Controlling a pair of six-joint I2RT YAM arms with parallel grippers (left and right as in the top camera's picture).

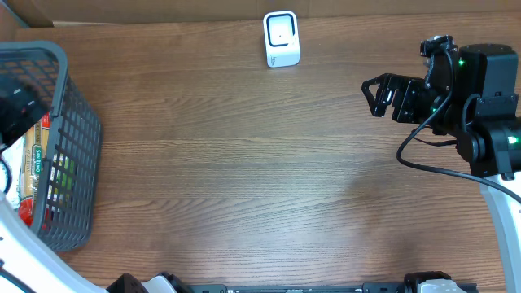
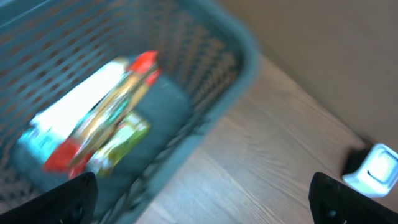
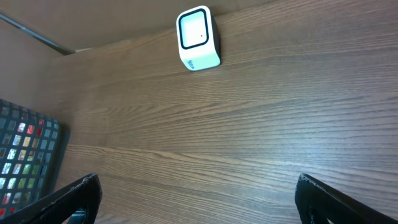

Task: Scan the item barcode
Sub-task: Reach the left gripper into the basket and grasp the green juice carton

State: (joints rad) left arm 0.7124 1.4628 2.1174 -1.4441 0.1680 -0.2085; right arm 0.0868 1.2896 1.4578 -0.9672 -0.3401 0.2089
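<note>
Packets (image 2: 106,118) crammed in basket (image 1: 77,155) at worktop's left edge; left gripper (image 2: 208,200) above, jaws apart, empty. Risks snagging mesh or lifting two.

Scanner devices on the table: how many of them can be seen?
1. The white scanner stands at the far edge of the table, near its middle, apart from the basket at the left. The basket's inside is partly hidden.
</note>
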